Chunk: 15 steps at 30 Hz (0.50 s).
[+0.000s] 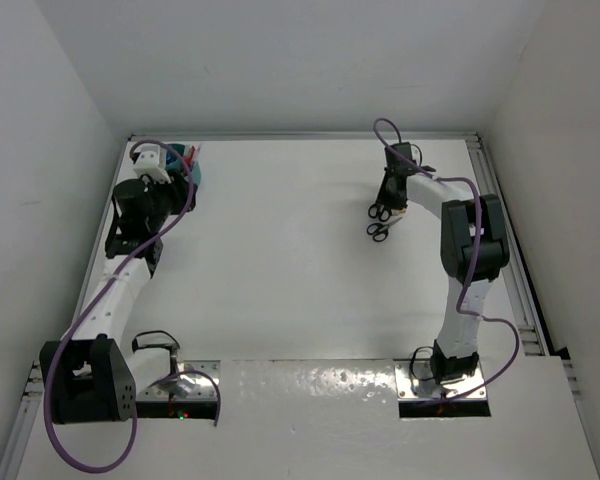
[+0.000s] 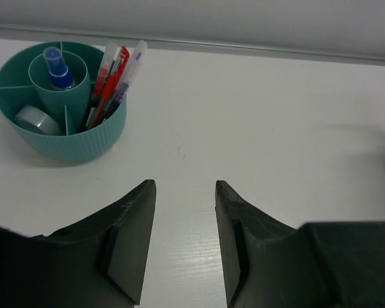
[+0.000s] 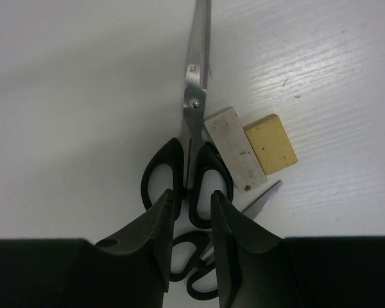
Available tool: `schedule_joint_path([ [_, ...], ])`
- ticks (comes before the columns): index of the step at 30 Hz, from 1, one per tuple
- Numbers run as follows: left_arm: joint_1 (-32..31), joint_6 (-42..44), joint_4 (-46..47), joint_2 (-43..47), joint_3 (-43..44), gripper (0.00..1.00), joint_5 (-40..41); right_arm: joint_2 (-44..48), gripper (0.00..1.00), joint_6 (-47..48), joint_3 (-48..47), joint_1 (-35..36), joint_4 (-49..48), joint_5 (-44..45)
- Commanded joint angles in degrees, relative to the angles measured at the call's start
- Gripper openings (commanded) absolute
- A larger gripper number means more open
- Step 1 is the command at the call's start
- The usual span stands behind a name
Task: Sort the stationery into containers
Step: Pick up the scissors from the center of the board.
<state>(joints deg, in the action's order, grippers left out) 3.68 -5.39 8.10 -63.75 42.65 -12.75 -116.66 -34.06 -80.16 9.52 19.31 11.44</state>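
Right hand narrow over black-handled scissors — steel blades shut; left hand open, holding nothing.

Right gripper over scissors handles; beige block beside.

We see a white bench with a faint wood grain, enclosed by plain white walls on the left, far and right sides. A metal rail runs along its right edge, and a glossy white panel covers its near edge.
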Motion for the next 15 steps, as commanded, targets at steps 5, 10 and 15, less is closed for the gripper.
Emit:
schedule_joint_path([
  [5,0.4,-1.6,5.1,2.1,-2.0,0.40,0.2,-1.5,0.29,-3.0,0.8,0.1,-1.5,-0.9],
  [10,1.3,-0.5,4.8,2.0,-1.8,0.40,-0.9,-1.5,0.28,-3.9,2.3,0.6,-2.4,0.4],
  [15,3.0,0.1,6.0,1.7,-2.2,0.40,-1.0,-3.8,0.31,-2.9,-1.1,1.3,0.6,2.5],
])
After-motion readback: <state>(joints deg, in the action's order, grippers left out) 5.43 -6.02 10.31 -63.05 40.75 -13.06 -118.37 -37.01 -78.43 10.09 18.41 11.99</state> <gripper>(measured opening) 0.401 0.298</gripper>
